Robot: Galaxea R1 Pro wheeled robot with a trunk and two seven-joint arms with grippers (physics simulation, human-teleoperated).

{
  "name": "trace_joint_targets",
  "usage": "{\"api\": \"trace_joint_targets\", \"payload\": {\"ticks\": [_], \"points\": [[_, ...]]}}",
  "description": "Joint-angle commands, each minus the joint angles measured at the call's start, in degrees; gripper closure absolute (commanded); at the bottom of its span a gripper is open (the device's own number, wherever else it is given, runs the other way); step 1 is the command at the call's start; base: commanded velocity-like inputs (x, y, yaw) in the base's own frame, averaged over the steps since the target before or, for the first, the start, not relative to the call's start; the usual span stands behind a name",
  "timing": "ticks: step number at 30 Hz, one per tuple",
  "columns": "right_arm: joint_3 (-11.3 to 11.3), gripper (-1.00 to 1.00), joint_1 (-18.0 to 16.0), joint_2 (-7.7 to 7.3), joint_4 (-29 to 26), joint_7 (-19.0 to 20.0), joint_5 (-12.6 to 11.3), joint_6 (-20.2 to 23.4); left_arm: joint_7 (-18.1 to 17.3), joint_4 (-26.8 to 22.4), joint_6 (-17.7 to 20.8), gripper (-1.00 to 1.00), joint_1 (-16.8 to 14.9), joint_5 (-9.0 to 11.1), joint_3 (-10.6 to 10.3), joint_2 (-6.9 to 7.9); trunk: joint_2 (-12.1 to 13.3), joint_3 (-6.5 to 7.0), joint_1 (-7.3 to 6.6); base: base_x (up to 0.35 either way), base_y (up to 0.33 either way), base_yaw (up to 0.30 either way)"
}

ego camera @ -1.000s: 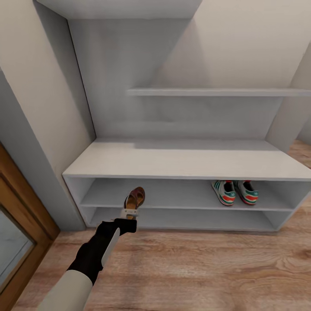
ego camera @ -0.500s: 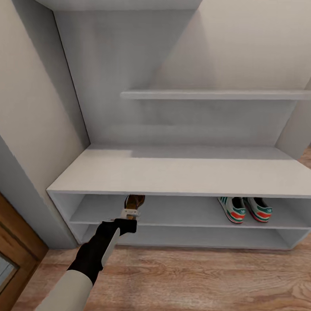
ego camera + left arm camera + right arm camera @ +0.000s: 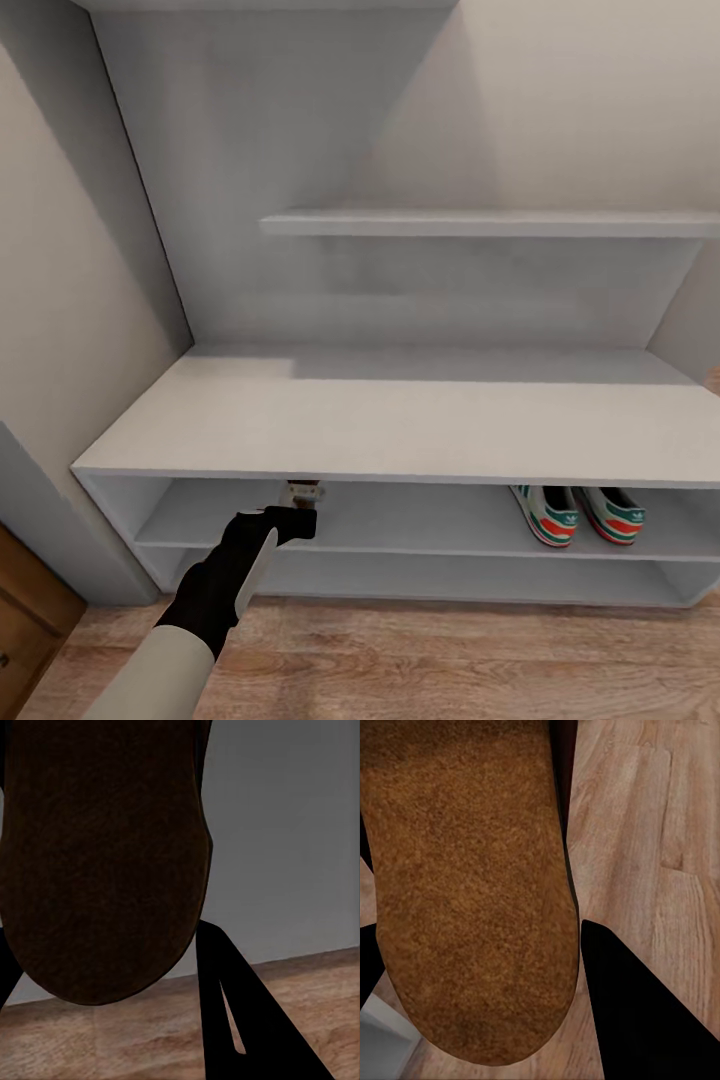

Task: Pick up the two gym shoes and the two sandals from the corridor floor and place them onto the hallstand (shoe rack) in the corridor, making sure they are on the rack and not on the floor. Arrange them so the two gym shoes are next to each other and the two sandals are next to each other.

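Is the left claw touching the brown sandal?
Touching. In the left wrist view the sandal sits clamped between the left claw's dark fingers.

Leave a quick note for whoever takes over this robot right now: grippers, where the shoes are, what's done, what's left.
Left gripper: shut on a sandal, reaching into the shoe rack under its top.
Right gripper: holds the other sandal above the floor.
Done: both gym shoes sit side by side on the upper shelf, right end.
Left: set both sandals down on the rack next to each other.

sandal (image 3: 101, 855) toe beyond frame edge
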Motion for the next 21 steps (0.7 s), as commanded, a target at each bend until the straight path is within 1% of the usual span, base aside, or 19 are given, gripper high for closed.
{"api": "trace_joint_targets", "payload": {"ticks": [1, 7, 14, 21], "points": [[-0.16, 1.0, -0.1, 0.02, -0.09, 0.19, 0.44, 0.32, 0.01, -0.07, 0.34, 1.0, -0.05, 0.22, -0.01, 0.01, -0.02, -0.05, -0.01, 0.009, -0.001, 0.0], [-0.16, 1.0, -0.1, -0.02, -0.07, 0.19, 0.44, 0.32, 0.01, -0.07, 0.33, 1.0, -0.06, 0.22, -0.01, 0.01, -0.02, -0.05, -0.01, 0.011, 0.0, 0.0], [-0.16, 1.0, -0.1, 0.03, -0.07, 0.16, 0.44, 0.32, 0.01, -0.07, 0.33, 1.0, -0.04, 0.22, -0.01, 0.01, -0.02, -0.05, -0.01, 0.179, 0.0, 0.0], [-0.16, 1.0, -0.1, 0.02, -0.07, 0.16, 0.44, 0.32, 0.0, -0.07, 0.33, 1.0, -0.04, 0.22, -0.01, 0.01, -0.02, -0.05, -0.01, 0.029, 0.0, 0.0]]}}
